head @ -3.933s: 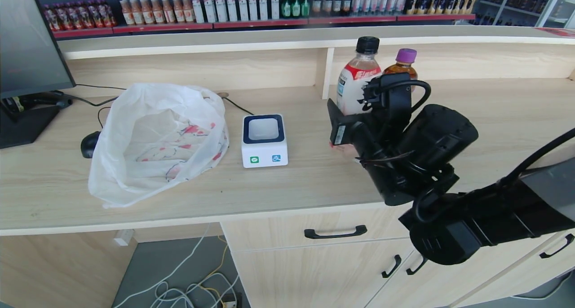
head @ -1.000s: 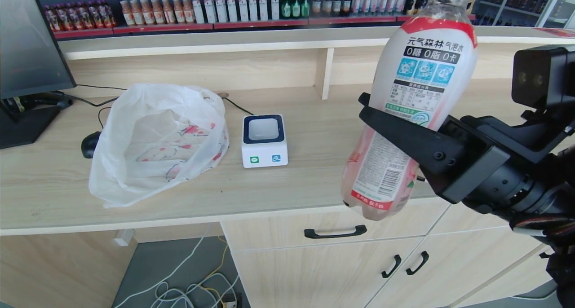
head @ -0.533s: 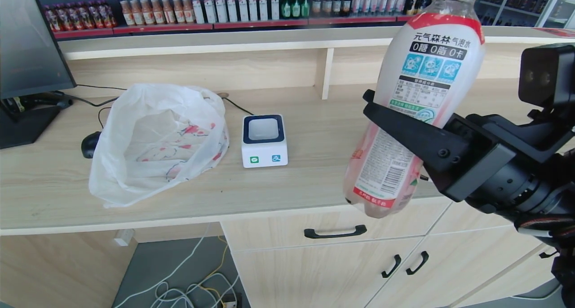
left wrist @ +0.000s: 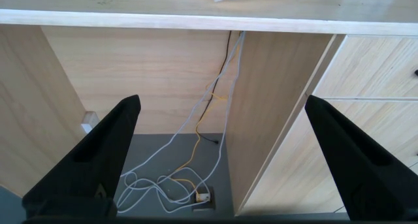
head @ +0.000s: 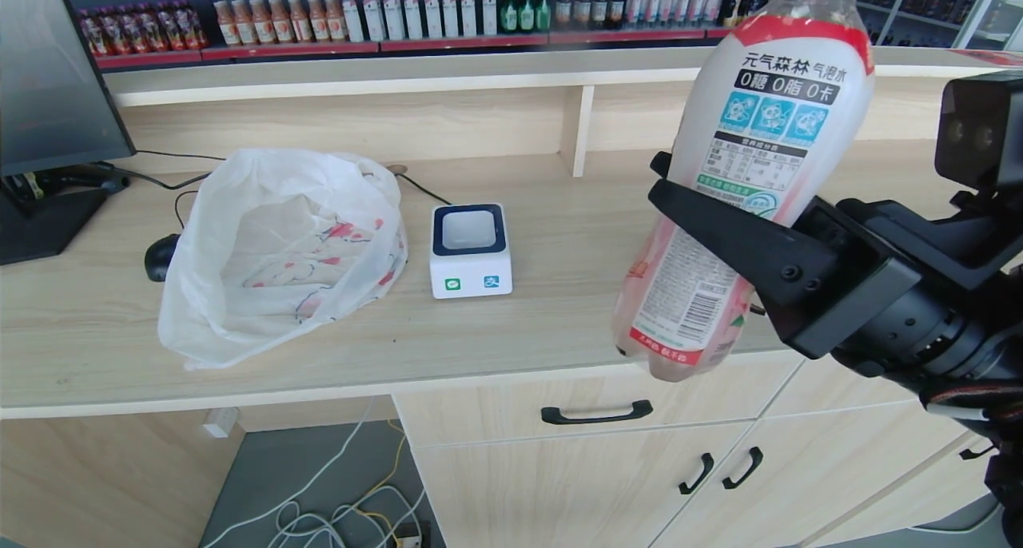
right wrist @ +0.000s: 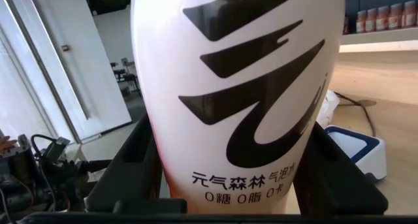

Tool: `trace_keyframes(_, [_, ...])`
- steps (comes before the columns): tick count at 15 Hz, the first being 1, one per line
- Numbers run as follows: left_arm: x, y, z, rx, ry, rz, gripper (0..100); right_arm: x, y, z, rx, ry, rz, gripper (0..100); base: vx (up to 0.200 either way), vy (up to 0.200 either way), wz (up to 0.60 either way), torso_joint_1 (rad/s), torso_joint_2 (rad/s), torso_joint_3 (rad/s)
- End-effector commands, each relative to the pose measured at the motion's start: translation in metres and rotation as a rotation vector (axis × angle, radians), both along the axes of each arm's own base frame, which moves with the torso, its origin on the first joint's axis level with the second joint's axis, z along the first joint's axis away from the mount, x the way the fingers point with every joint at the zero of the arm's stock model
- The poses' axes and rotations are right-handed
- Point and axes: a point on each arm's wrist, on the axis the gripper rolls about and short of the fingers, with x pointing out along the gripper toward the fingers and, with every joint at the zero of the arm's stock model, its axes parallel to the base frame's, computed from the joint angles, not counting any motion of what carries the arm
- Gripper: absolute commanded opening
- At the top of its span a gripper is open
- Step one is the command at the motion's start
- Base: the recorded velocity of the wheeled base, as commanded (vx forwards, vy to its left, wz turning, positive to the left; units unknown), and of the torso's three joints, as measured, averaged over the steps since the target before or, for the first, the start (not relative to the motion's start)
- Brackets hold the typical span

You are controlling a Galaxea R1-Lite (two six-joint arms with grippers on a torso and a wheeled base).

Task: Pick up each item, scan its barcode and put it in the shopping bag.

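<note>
Holding the bottle (head: 755, 160) clamped across its middle, my right gripper (head: 667, 182) has the first step done, as I judge it. The item is off the counter (head: 519, 332) and tilted, with its cap end above the fingers and its base below them. Its barcode (head: 694, 312) sits just under the near finger and faces me, not the scanner (head: 470, 249), which stands well off to the fingers' left. Scanning is left to do, then the drop into the bag (head: 280, 244), which lies open farther left again. I judge nothing bagged yet. My left gripper (left wrist: 222, 119) hangs below the counter edge, fingers spread wide with nothing between them.

The label (head: 779, 93) carries a red band near the neck, rows of characters, three small blue pictograms and a block of fine print. The right wrist view shows large black brush-style characters on the other face. I leave the print unread. The scanner's front bears two small square icons (head: 452, 284), one green and one blue.
</note>
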Motion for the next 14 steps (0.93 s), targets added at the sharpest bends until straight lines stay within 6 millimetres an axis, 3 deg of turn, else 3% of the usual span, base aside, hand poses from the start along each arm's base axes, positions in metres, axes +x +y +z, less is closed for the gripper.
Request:
trace_keyframes(1, [0.000,0.000,0.000,0.000,-0.001,0.000,100,0.000,0.001,-0.007,-0.030,-0.017,-0.019,0,0.000,0.000,0.00,0.000,0.00,0.000])
trace_keyframes(5, [0.000,0.000,0.000,0.000,-0.001,0.000,100,-0.003,-0.001,-0.018,-0.081,-0.062,-0.118,0,0.000,0.000,0.00,0.000,0.00,0.000])
trace_keyframes(11, [0.000,0.000,0.000,0.000,-0.001,0.000,100,-0.031,0.031,-0.036,-0.186,-0.006,-0.504,0,0.000,0.000,0.00,0.000,0.00,0.000])
trace_keyframes(14, [0.000,0.000,0.000,0.002,-0.001,0.000,100,-0.038,0.046,-0.029,-0.160,0.025,-0.639,0,0.000,0.000,0.00,0.000,0.00,0.000])
